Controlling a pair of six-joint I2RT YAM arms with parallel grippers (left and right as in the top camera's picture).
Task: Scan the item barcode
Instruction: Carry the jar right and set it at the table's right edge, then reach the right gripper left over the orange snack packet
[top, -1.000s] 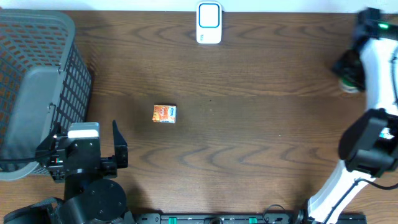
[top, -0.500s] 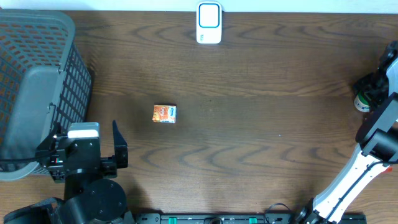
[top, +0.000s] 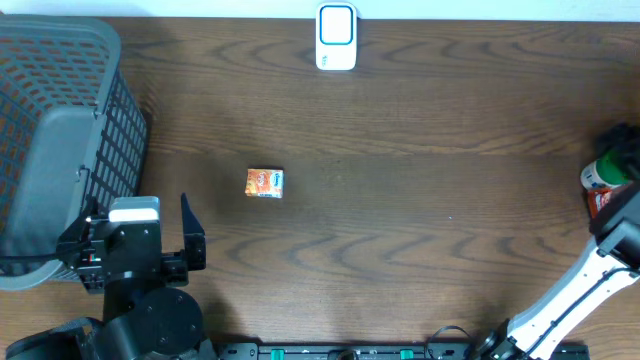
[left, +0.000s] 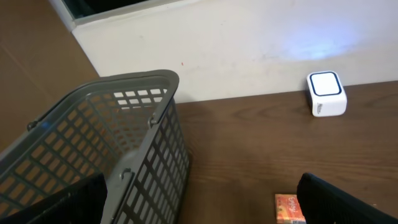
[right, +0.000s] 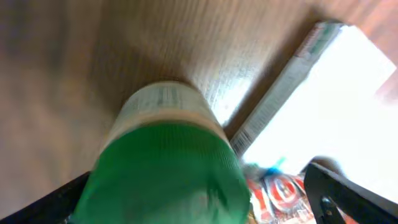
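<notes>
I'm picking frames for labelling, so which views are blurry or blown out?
Right wrist: blurred, the bottle soft and close, with a white blown-out patch at right. Left wrist: sharp, with bluish glare on the wall above the scanner. Overhead: sharp, evenly lit.

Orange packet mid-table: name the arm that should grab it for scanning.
Left. Its open left pincer sits near the orange packet; the right pincer is at the right table edge, straddling a green-capped bottle.

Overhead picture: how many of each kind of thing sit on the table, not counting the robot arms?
Grey basket: 1
White scanner: 1
Small orange box: 1
Green-capped bottle: 1
Red packet, partly hidden: 1
Total: 5
</notes>
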